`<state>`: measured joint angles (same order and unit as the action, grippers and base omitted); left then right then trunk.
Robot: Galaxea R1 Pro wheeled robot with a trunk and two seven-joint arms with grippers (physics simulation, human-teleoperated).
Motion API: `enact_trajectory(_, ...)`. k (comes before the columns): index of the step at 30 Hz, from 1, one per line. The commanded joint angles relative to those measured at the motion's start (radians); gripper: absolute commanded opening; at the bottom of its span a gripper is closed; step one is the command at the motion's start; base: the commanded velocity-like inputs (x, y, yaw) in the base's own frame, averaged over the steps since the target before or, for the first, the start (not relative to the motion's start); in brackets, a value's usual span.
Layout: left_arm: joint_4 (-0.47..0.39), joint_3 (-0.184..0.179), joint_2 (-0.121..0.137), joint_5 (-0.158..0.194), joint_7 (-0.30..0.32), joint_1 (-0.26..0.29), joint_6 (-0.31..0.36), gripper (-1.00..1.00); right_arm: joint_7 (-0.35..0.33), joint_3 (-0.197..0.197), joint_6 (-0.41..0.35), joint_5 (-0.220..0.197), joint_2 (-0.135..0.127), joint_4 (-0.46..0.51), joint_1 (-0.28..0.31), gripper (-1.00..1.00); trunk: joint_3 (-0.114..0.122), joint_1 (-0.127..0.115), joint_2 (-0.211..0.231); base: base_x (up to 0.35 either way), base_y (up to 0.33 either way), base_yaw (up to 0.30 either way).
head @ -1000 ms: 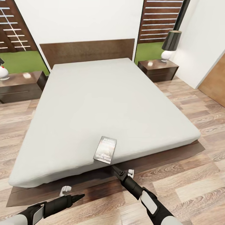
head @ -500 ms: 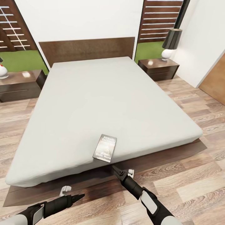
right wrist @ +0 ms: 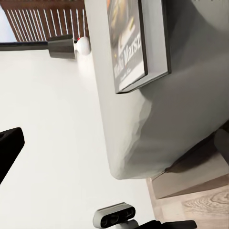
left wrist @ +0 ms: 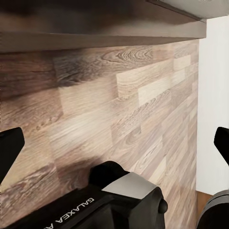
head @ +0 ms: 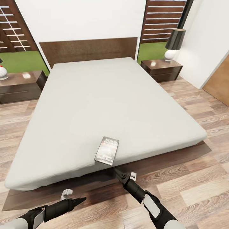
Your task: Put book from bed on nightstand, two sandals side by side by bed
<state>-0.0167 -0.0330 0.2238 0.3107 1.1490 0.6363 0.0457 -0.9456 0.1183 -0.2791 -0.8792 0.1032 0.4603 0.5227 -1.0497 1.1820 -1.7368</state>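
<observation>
The book (head: 107,150), dark-covered with white lettering, lies flat near the foot edge of the bed (head: 105,101). My right gripper (head: 116,171) hovers at about mattress height just short of that edge, pointing at the book and open. In the right wrist view the book (right wrist: 133,43) overhangs the mattress edge (right wrist: 191,105), ahead of the right gripper (right wrist: 114,148). My left gripper (head: 82,199) is open further left, above the floor beside the bed frame (left wrist: 95,24). One nightstand (head: 19,86) stands left of the headboard and another (head: 161,70) right of it. The two sandals are out of view.
A black-shaded lamp (head: 174,44) with a white base stands on the right nightstand, and a white lamp base (head: 3,73) on the left one. A white wall with a wooden door (head: 219,82) closes the right side. Wood-plank floor (head: 197,190) runs around the bed.
The whole picture has shifted slightly, so the camera has moved a little. The book and both arms keep their places.
</observation>
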Motion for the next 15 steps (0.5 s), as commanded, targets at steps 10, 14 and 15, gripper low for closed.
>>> enact_trajectory(10,0.0,-0.004,0.0,0.005,0.003,0.0,0.005,1.0,-0.001,0.003,-0.009,-0.011,0.0,0.0,0.0,1.0,-0.001,0.0,0.0,0.058,0.029,0.0)
enact_trajectory(14,0.0,-0.004,0.0,0.005,0.003,0.0,0.005,1.0,-0.001,0.003,-0.009,-0.011,0.0,0.0,0.0,1.0,-0.001,0.0,0.0,0.01,0.007,0.0)
enact_trajectory(15,0.0,-0.004,0.0,0.005,0.003,0.0,0.006,1.0,-0.001,0.003,-0.009,-0.011,-0.001,0.0,0.0,1.0,-0.001,0.0,0.0,0.089,0.064,0.0)
